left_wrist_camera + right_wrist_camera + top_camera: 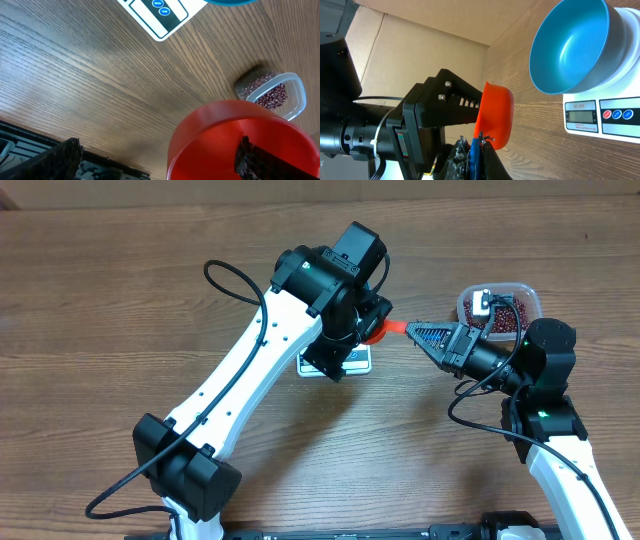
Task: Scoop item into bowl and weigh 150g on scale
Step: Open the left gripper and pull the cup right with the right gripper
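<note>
1. Right wrist view shows the round, deep, bright blue plastic bowl (570, 45) sitting on the small flat white rectangular kitchen scale (627, 75). No beans are visible in the part of its inside that shows.
2. The tiny dark red-brown beans (500, 320) lie in the clear rounded-rectangular plastic container (530, 295), well apart from the bowl on the wooden table (100, 280).
3. Judged from this, the task is at an early stage: scooping, tipping into the bowl and weighing all remain.
4. The right gripper (476, 150) is clamped on the handle of the orange-red plastic scoop (497, 115). It holds the scoop in the air between container and scale. No beans show in the scoop.
5. The left gripper (156, 161) stands with its jaws wide, one finger over the scoop's cup and the other well clear of it, holding nothing.
6. The left arm reaches diagonally from the near-left edge to the table's middle, its wrist above the scale. The right arm points leftward from its base, forearm roughly level.
</note>
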